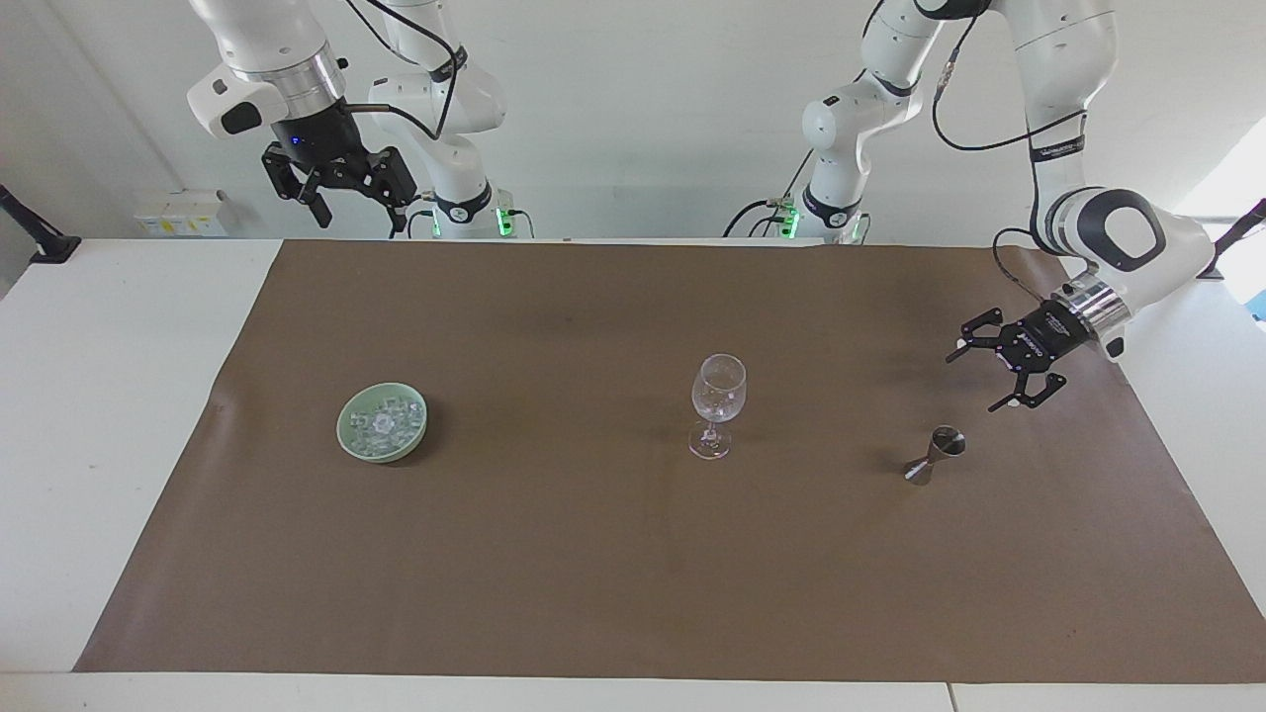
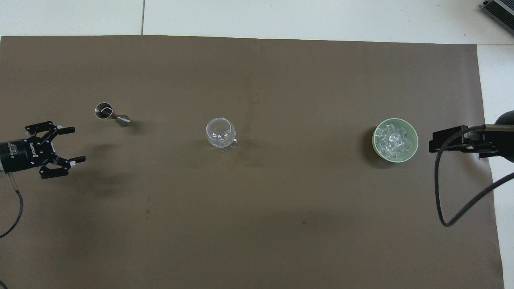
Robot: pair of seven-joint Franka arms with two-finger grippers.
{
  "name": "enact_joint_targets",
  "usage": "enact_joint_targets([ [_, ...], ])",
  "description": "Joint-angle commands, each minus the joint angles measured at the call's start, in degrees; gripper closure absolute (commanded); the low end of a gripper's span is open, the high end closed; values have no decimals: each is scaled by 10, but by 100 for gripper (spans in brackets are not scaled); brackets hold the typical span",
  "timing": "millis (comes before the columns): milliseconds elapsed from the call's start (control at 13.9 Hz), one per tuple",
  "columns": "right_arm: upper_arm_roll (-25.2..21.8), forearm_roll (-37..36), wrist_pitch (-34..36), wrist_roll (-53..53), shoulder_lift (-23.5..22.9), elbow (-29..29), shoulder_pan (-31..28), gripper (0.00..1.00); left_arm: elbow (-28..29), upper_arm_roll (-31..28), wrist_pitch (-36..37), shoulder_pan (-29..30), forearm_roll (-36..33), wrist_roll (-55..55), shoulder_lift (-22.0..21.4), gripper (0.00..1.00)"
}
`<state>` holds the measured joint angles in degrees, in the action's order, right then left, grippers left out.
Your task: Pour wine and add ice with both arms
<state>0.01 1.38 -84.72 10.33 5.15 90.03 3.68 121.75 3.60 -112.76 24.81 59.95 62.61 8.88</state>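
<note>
Steel hourglass jigger point(image 1: 935, 456) stands at two o'clock of the wide-jawed left gripper point(image 1: 982, 376); right gripper point(image 1: 341, 198) waits, jaws spread.

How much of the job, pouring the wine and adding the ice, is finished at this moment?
Nothing looks done yet. The wine glass looks empty, and the ice lies in its green bowl. In hand: the left gripper, open, hangs over the mat beside the metal jigger, not touching it. The right gripper, open, waits raised near its base. Pouring and adding ice are both left.
</note>
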Motion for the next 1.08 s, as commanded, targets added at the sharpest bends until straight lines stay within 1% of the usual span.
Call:
enact_joint_targets([
  [0,0,3,4,-9,1,1,-1,0,-22,4,-11,1,11,2,19,0],
  [72,0,3,4,-9,1,1,-1,0,-21,5,-10,0,11,2,21,0],
  [216,0,3,4,-9,1,1,-2,0,-24,8,-7,1,15,-1,39,0],
  [431,0,3,4,-9,1,1,-2,0,-27,13,-14,0,53,-10,61,0],
  [647,0,3,4,-9,1,1,-2,0,-26,18,-18,-1,98,-79,76,0],
  [791,0,3,4,-9,1,1,-2,0,-24,28,-24,-5,126,-110,77,0],
  [1006,0,3,4,-9,1,1,-2,0,-24,32,-39,-8,144,-134,90,0],
])
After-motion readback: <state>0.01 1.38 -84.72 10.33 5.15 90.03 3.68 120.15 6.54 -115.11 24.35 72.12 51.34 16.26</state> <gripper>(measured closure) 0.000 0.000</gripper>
